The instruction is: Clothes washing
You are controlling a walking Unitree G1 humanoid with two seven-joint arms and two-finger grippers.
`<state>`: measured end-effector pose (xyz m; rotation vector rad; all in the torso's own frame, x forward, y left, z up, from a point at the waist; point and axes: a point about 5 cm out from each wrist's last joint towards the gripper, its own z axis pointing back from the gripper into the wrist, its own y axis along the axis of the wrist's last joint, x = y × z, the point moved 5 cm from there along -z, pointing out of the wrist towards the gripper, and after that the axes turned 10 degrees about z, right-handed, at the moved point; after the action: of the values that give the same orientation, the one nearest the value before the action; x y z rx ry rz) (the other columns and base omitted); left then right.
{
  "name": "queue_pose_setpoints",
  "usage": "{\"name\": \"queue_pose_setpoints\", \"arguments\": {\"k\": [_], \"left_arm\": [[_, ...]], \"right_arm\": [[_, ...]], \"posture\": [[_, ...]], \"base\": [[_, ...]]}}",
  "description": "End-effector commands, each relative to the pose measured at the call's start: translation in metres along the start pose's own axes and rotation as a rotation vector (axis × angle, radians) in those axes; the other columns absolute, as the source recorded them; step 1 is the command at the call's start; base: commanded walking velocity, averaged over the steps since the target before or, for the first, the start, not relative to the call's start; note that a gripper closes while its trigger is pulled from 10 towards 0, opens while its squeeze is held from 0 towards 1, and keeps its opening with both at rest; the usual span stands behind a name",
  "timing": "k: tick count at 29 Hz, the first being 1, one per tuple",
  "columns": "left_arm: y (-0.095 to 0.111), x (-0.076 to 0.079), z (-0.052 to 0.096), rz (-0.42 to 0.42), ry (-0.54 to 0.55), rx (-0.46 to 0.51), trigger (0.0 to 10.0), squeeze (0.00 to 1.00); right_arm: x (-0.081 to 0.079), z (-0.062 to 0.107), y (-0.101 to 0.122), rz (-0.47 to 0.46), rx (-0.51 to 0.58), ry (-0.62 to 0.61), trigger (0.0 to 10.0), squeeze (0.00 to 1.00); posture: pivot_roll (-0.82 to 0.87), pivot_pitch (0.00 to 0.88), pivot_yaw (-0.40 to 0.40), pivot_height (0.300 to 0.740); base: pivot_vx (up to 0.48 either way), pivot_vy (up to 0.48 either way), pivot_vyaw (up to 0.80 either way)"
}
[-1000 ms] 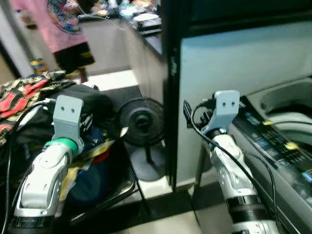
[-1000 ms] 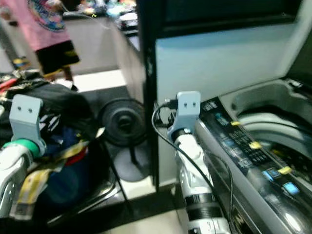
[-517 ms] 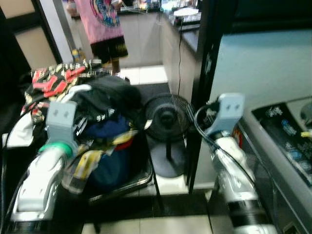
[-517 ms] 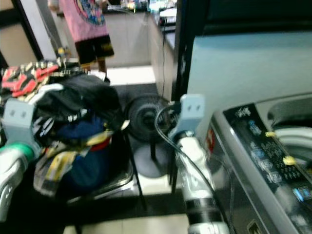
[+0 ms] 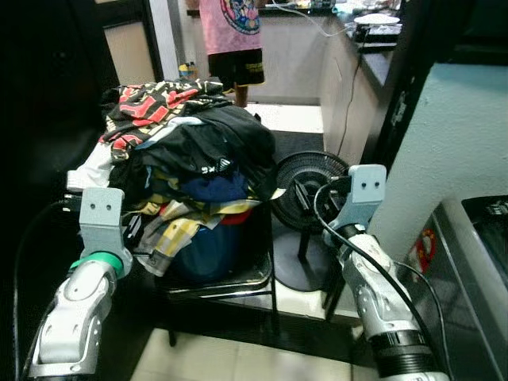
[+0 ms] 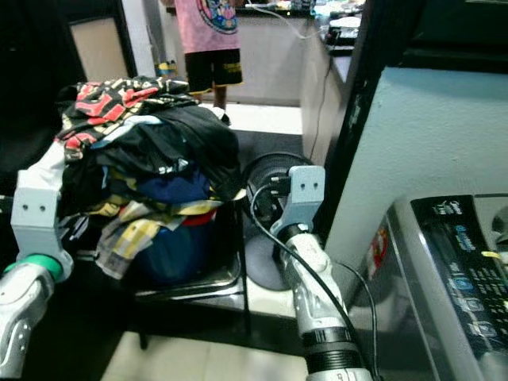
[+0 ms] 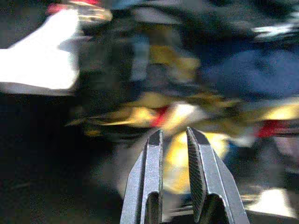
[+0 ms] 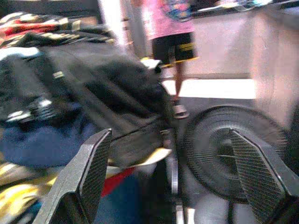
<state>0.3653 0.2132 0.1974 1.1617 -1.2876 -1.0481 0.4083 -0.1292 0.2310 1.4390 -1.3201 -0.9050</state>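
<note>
Head views: a heap of clothes (image 5: 186,171) sits piled on a blue basket (image 5: 208,250) on a metal-framed chair (image 5: 238,282), left of centre in the frame. A red-and-black patterned piece lies on top, dark garments under it, yellow checked fabric hanging over the basket's front. A black floor fan (image 5: 305,190) stands just beside the chair, centre frame. A person in a pink shirt and dark shorts (image 5: 232,32) stands at the top of the frame, beside a counter (image 5: 361,48).

The right eye view takes in more of the washing machine (image 6: 456,274) at lower right: its black control panel with small buttons. In the left eye view just a corner of it sits at the right edge.

Left arm is raised at lower left, forearm angled up, wrist bracket level with the basket's front. The left wrist view gives the left gripper (image 7: 174,135): fingers nearly together, a narrow gap between the tips, nothing held, pointing at blurred yellow and dark cloth.

Right arm is raised at lower centre, bracket in front of the fan. The right wrist view gives the right gripper (image 8: 175,147): fingers spread wide and empty, the dark clothes and the fan framed between them, the person beyond.
</note>
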Motion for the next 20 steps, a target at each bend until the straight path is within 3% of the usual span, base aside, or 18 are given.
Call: {"name": "queue_pose_setpoints", "arguments": {"k": [1,5,13,15,20], "left_arm": [[0.002,0.002,0.000,0.013,-0.018,0.022,10.0,0.00],[-0.006,0.009,0.002,-0.024,-0.011,0.021,10.0,0.00],[0.005,0.010,0.001,0.020,0.002,0.089,10.0,0.00],[0.013,0.010,0.000,0.036,0.008,0.116,10.0,0.00],[0.057,0.018,-0.005,0.073,0.001,0.269,10.0,0.00]], "right_arm": [[0.000,0.000,-0.002,0.002,-0.011,0.002,10.0,0.00],[-0.003,0.000,-0.002,0.013,-0.013,0.018,10.0,0.00],[-0.006,-0.006,0.015,0.000,0.026,0.042,10.0,0.00],[-0.007,-0.009,0.024,-0.024,0.050,0.052,10.0,0.00],[-0.019,-0.019,0.074,-0.137,0.187,0.135,10.0,0.00]], "posture": [[0.02,0.000,0.026,0.740],[0.01,0.000,0.013,0.740],[-0.01,0.000,-0.001,0.740],[-0.01,0.000,-0.004,0.740],[-0.02,0.000,-0.002,0.740]], "base": [[0.000,0.000,0.00],[0.000,0.000,0.00],[0.211,0.000,0.00],[0.292,0.000,0.00],[0.293,0.000,0.00]]}}
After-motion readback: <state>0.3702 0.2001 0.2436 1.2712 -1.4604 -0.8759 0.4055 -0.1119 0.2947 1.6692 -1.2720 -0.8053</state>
